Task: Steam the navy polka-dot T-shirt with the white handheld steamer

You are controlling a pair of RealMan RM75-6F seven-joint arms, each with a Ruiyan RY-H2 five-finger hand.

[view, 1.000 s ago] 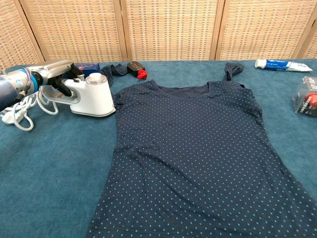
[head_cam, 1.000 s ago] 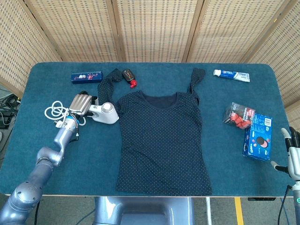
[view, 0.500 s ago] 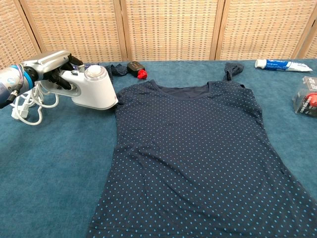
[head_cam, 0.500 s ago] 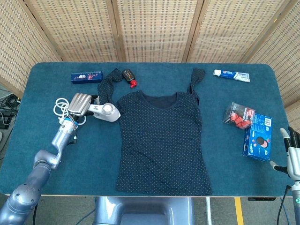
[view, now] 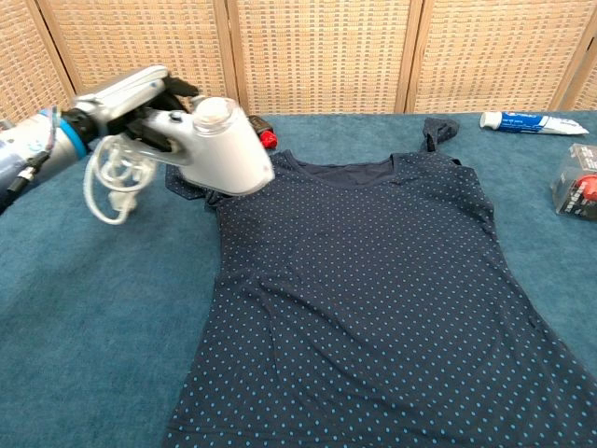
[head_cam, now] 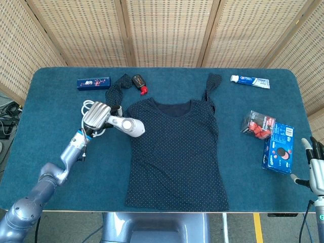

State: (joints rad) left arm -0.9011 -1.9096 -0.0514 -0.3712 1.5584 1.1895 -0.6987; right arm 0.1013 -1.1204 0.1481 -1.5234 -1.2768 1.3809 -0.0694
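Note:
The navy polka-dot T-shirt [head_cam: 174, 149] [view: 373, 299] lies flat in the middle of the table, neck toward the far side. My left hand [head_cam: 97, 114] [view: 131, 98] grips the handle of the white handheld steamer [head_cam: 128, 125] [view: 222, 149], lifted off the table with its head over the shirt's left shoulder edge. The steamer's white cord [view: 110, 175] hangs in loops below the hand. My right hand [head_cam: 316, 164] hangs open off the table's right edge, holding nothing, and shows only in the head view.
A blue box [head_cam: 93, 82] and a dark item with a red tip [head_cam: 139, 83] lie at the far left. A toothpaste tube [head_cam: 250, 80] lies far right. A red-filled packet [head_cam: 257, 124] and a blue box [head_cam: 279, 148] sit at the right edge.
My left hand has lifted the steamer off the table and carried it right, toward the shirt's left shoulder. The cord trailed along with it. The right hand has stayed put.

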